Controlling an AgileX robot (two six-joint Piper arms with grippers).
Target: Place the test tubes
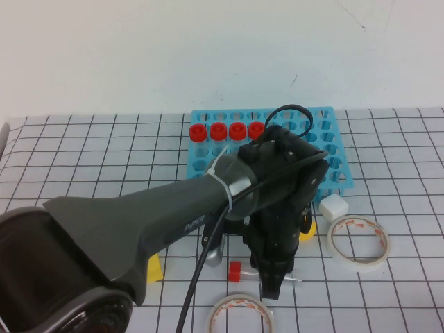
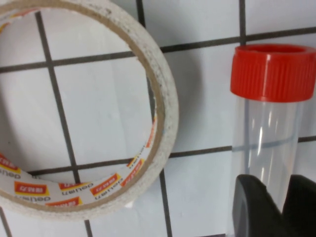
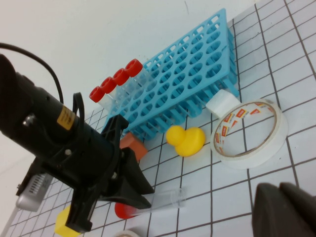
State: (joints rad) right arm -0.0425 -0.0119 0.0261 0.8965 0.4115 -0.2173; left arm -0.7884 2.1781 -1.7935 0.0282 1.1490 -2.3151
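Test tube (image 1: 234,271) with a red cap lies on its side on the gridded surface (image 1: 83,159), near the robot's edge and in front of the blue rack (image 1: 340,177). The left end effector (image 1: 272,288) is down over it, pointing at the surface. Its black fingers (image 2: 254,207) are drawn narrow over the top of the clear body, below the cap. The tube still rests on the surface. Its capped end sticks out on one side of the fingers and its closed tip on the other.

A tape roll (image 2: 167,118) lies flat just beside the tube, on the side nearer the robot. Four more red-capped tubes (image 1: 227,131) stand upright in a row toward the rack's left. Near the rack's front right corner are a white block (image 1: 334,206), a yellow duck (image 3: 186,139) and a second tape roll (image 1: 361,263).

The right end effector (image 3: 281,207) shows only at the edge of its own wrist view, its fingers closed together and empty, well apart from the tube.
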